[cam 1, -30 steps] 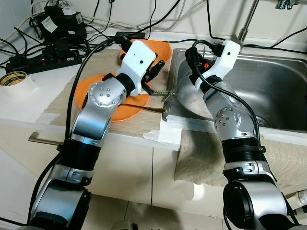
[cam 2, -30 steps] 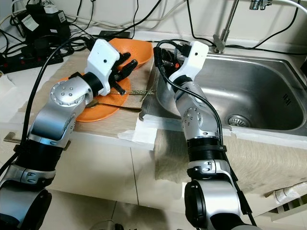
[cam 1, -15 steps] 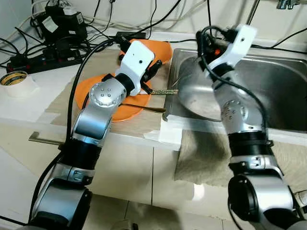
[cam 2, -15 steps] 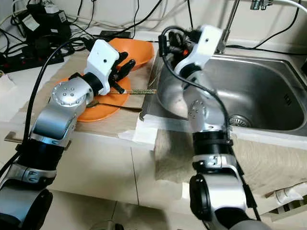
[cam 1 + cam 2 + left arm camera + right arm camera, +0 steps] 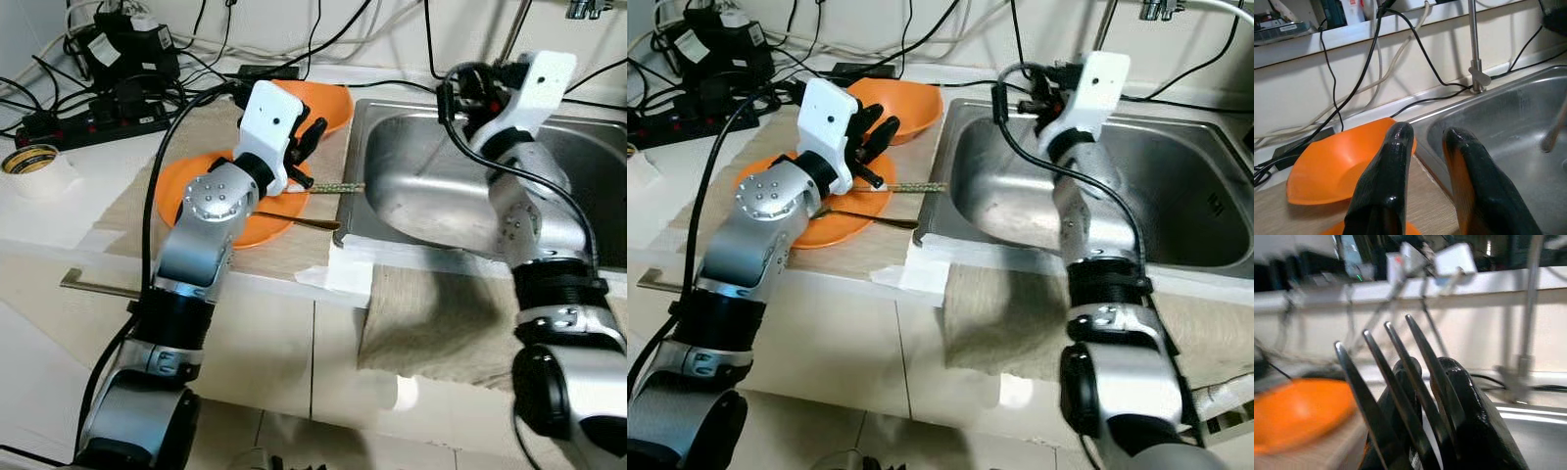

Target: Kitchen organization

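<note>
The right gripper [image 5: 1432, 382] is raised over the stainless steel sink basin [image 5: 431, 186] near its back rim, its jaws closed on a silver metal fork [image 5: 1396, 382] whose four tines stand up past the black fingers [image 5: 1469, 411]. The left gripper [image 5: 1425, 142] hovers above the flat orange plate [image 5: 176, 186] on the table — jaws slightly parted, holding nothing. Beside the sink's left rim a thin utensil with a patterned handle [image 5: 328, 188] lies across the plate edge, and a gold-coloured spoon [image 5: 299, 221] rests just nearer the front edge. A shallow orange bowl [image 5: 1342, 164] sits behind, towards the back edge. A grey cloth [image 5: 431, 318] hangs over the table's front edge.
</note>
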Available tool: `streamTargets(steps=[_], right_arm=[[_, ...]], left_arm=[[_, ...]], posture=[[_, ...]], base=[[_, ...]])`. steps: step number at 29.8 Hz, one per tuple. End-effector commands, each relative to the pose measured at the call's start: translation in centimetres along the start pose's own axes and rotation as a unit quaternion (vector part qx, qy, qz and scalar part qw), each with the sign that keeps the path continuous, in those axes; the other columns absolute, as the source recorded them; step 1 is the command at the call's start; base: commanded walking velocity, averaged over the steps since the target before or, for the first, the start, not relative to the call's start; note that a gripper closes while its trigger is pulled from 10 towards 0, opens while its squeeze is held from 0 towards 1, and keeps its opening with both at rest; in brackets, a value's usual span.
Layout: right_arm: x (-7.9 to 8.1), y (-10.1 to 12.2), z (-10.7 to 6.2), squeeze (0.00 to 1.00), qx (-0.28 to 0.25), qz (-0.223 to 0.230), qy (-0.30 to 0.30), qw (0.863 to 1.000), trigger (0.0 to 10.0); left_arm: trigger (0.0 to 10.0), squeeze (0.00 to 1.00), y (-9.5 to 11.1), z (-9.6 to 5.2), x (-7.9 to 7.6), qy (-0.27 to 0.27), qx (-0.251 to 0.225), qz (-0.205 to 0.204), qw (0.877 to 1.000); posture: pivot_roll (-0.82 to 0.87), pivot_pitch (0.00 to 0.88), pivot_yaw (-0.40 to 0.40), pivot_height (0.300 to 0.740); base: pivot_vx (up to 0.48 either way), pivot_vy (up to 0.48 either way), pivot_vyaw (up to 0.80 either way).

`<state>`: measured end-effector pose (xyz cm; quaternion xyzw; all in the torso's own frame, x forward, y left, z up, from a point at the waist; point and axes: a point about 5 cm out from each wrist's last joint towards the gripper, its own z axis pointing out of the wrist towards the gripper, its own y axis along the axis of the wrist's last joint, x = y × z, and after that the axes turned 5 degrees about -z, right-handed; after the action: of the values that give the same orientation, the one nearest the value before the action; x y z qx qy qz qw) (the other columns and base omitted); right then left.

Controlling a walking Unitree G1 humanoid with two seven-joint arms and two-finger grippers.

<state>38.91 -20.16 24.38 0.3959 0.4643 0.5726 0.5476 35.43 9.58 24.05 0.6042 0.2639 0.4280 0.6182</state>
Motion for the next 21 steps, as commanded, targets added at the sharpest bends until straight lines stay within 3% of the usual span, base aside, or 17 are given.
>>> streamTargets(steps=[1, 9, 12, 14, 21], right_arm=[[-0.1, 1.0, 0.5, 0.0, -0.012, -0.025, 0.005, 1.0, 0.0], [-1.7, 0.4, 1.1, 0.0, 0.04, -0.171, 0.017, 0.984, 0.0], [-2.4, 0.2, 1.4, 0.0, 0.066, -0.244, 0.021, 0.967, 0.0], [-2.4, -0.1, 1.4, 0.0, 0.079, -0.268, 0.027, 0.96, 0.0], [-1.3, -3.3, 0.7, 0.0, 0.143, -0.389, 0.081, 0.906, 0.0]], left_arm=[[10.0, 0.0, -0.3, -0.1, 0.2, 0.007, 0.008, -0.007, 1.0], [10.0, 0.0, -0.2, -0.1, 0.3, 0.01, 0.006, -0.011, 1.0], [10.0, 0.0, -0.2, -0.1, 0.4, 0.013, 0.006, -0.011, 1.0], [10.0, 0.0, -0.2, -0.1, 0.5, 0.015, 0.005, -0.012, 1.0], [10.0, 0.0, -0.2, -0.2, 0.5, 0.018, 0.006, -0.011, 1.0]], posture=[[-0.01, 0.0, 0.037, 0.732], [-0.01, 0.0, 0.039, 0.732], [-0.01, 0.0, 0.039, 0.732], [-0.01, 0.0, 0.039, 0.732], [0.0, 0.0, 0.028, 0.732]], base=[[0.0, 0.0, 0.0], [0.0, 0.0, 0.0], [0.0, 0.0, 0.0], [0.0, 0.0, 0.0], [0.0, 0.0, 0.0]])
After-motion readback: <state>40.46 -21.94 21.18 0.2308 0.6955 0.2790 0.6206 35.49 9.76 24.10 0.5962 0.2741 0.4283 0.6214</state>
